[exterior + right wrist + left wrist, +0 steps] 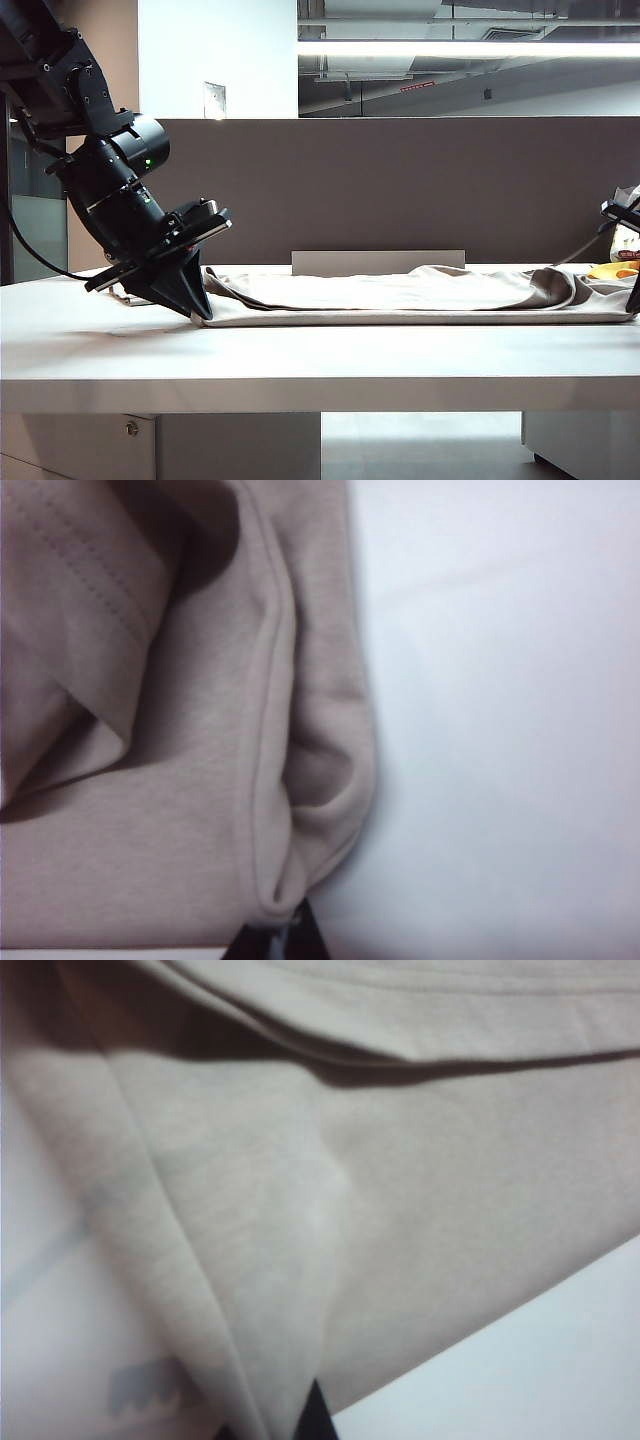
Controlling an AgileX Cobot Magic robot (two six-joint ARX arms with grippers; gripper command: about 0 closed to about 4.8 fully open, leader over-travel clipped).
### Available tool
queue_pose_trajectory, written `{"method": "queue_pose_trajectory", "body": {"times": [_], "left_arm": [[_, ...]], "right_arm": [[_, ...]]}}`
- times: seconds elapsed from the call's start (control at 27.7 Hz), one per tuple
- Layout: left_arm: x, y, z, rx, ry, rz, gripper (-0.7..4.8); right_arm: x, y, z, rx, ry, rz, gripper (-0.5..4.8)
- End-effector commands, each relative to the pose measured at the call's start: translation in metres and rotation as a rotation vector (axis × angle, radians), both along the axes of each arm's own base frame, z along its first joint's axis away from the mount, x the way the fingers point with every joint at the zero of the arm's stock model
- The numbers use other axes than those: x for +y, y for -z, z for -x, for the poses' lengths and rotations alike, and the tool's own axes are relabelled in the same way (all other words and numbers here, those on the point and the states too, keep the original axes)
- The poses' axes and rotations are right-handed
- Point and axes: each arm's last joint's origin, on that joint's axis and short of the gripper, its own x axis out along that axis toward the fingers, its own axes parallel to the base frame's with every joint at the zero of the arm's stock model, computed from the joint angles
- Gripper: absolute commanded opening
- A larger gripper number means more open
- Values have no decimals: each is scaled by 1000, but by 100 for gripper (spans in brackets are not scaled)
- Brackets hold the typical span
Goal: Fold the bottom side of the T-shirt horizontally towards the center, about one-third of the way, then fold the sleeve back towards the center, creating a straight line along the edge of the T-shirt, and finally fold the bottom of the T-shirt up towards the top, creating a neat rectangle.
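The light-beige T-shirt (420, 295) lies stretched across the white table (300, 355), with a folded layer on top. My left gripper (200, 305) points down at the shirt's left end and is shut on a pinched ridge of cloth (280, 1360); one black fingertip (316, 1415) shows. My right gripper (634, 300) is at the picture's right edge, at the shirt's right end. In its wrist view it (285, 942) is shut on a small fold of the shirt's edge (300, 870). A stitched hem (90, 580) lies nearby; I cannot tell whether it is the bottom of the T-shirt.
A yellow-orange item (612, 270) sits behind the shirt's right end. A grey partition (400, 190) stands along the back of the table with a pale strip (378, 262) at its foot. The table's front edge (300, 385) runs across the view.
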Motion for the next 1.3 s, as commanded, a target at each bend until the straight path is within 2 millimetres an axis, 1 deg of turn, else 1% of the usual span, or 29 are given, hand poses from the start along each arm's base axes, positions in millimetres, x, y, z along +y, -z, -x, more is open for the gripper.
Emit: {"method": "queue_pose_trajectory", "body": {"times": [0.04, 0.32, 0.47, 0.61, 0.69, 0.79, 0.94, 1.12, 1.23, 1.3], "left_arm": [[0, 0, 1, 4, 13, -10, -6], [4, 5, 10, 78, 64, -75, -6], [5, 4, 14, 111, 80, -86, -6], [6, -1, 20, 113, 101, -66, -6], [7, -6, 27, 89, 100, -62, -6], [11, -11, 42, 59, 83, -46, -6], [15, -14, 61, 42, 82, -28, -6], [18, -10, 78, 67, 81, -4, -6], [20, -5, 88, 82, 84, -4, -6], [21, -2, 95, 93, 85, -6, -6]], "right_arm": [[0, -1, 1, 8, -9, -5, -6], [2, 0, 10, 76, -67, 14, -6], [3, -11, 17, 56, -67, 25, -6], [5, -22, 27, 34, -60, 37, -6], [6, -24, 33, 38, -60, 35, -6], [8, -21, 43, 56, -60, 30, -6], [12, -16, 60, 81, -61, 23, -6], [17, -13, 85, 96, -49, 42, -6], [21, -14, 100, 87, -45, 49, -6], [22, -17, 107, 82, -41, 57, -6]]}}
